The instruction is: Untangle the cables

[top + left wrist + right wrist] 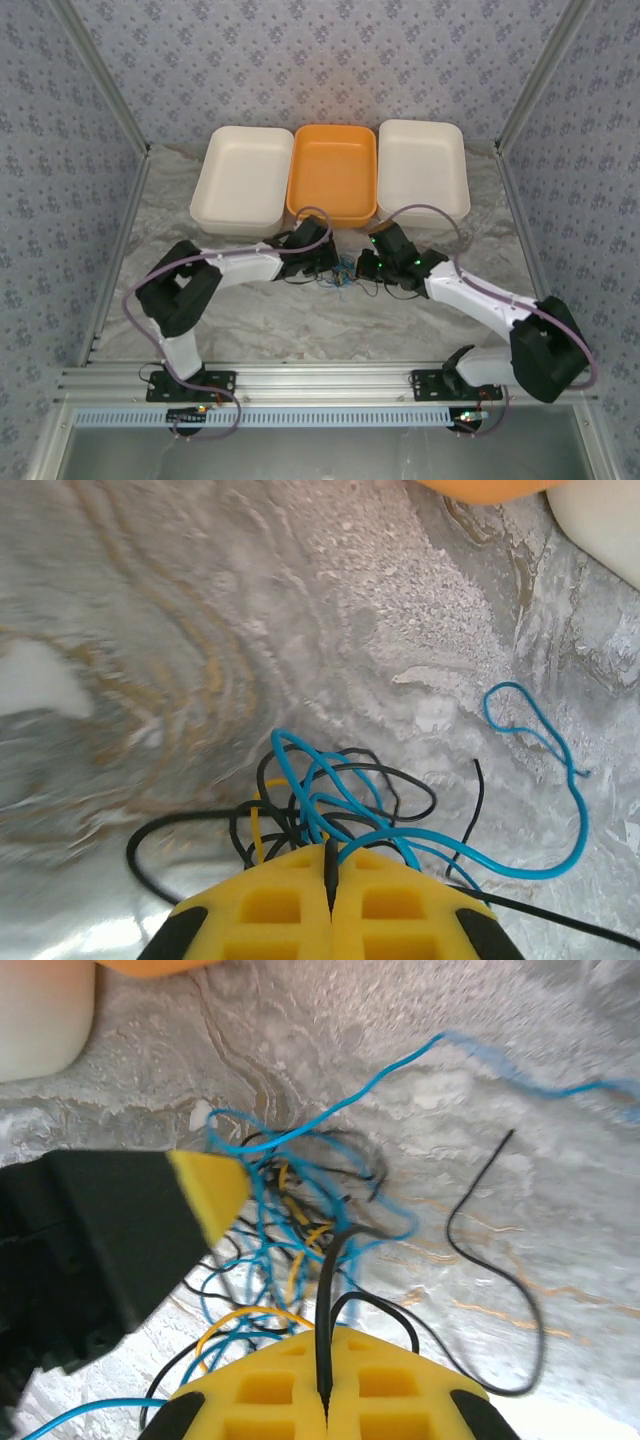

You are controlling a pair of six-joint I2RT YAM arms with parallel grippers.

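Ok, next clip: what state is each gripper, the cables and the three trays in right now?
cables: tangled in one knot on the table between the grippers, some blue and black ends trailing loose.
left gripper: shut, a black strand pinched between its fingers.
right gripper: shut, also pinching a black strand.
orange tray: empty.
left white tray: empty.
right white tray: empty.

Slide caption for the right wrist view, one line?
Right gripper shut on a black cable leading into the tangled blue, black and yellow cables, left gripper close beside.
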